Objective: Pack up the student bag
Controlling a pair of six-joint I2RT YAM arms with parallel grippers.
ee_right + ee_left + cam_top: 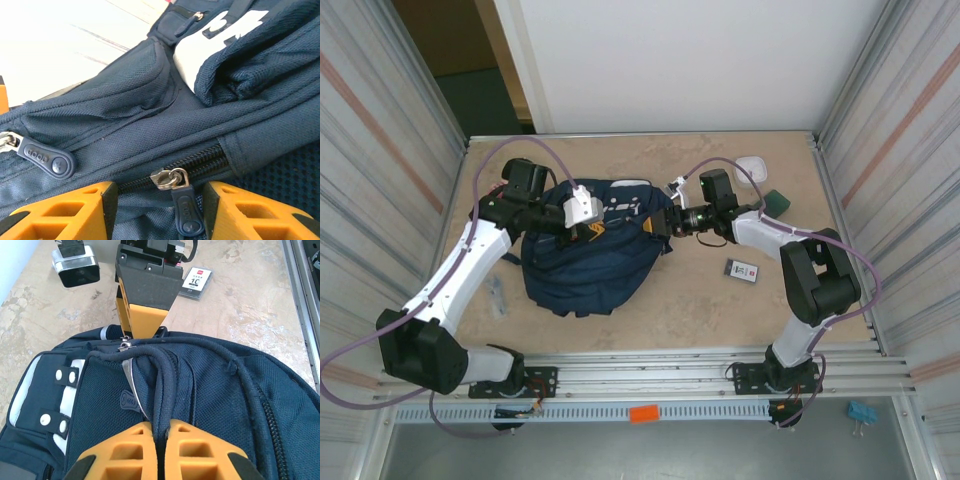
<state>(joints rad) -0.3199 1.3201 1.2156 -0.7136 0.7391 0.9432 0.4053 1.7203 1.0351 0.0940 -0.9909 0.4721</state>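
Observation:
The student bag point(585, 262), a navy-blue backpack with white patches, lies at the table's centre-left. My left gripper point(592, 228) is over its top. In the left wrist view that gripper point(161, 429) is shut on the bag's dark fabric, which is pinched between the orange fingers. My right gripper point(666, 222) is at the bag's right edge. In the right wrist view it point(160, 202) stands open against the fabric, with a metal zipper slider point(167, 178) and its blue pull tab point(187, 212) between the fingers, touching neither. A second pull tab point(47, 158) lies to the left.
A small card pack point(741, 269) lies on the table right of the bag. A white container point(751, 167) and a dark green object point(778, 202) sit at the back right. A grey item point(496, 293) lies left of the bag. Metal walls flank the table.

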